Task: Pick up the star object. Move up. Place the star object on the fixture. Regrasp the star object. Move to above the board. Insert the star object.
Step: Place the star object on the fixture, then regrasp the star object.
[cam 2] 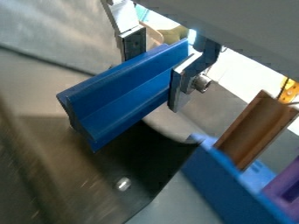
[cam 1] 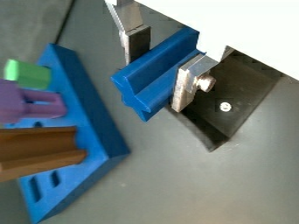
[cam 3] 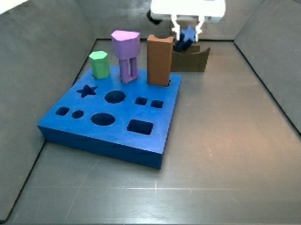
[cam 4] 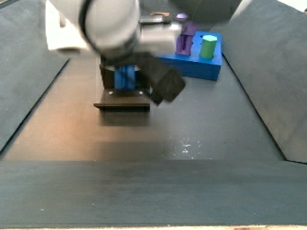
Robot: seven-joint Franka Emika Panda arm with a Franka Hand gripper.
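Note:
The star object [cam 1: 155, 77] is a dark-blue ridged peg lying crosswise between my fingers, also seen in a wrist view [cam 2: 117, 94]. My gripper [cam 1: 163, 63] [cam 2: 160, 63] is shut on it, a silver finger [cam 1: 187, 83] pressed against each side. The peg hangs just over the dark fixture [cam 1: 237, 103], whose base plate [cam 2: 122, 179] lies underneath. In a side view the gripper [cam 3: 186, 32] holds the star object [cam 3: 185, 38] above the fixture [cam 3: 195, 60] at the back of the floor. The arm hides the fingers in the side view where the star object [cam 4: 124, 77] sits over the fixture [cam 4: 124, 101].
The blue board [cam 3: 112, 123] [cam 1: 84, 118] [cam 4: 192, 68] lies beside the fixture. A green peg [cam 3: 100, 64], a purple peg [cam 3: 125, 54] and a tall orange-brown peg [cam 3: 159, 60] stand in its back row. Grey walls enclose the floor.

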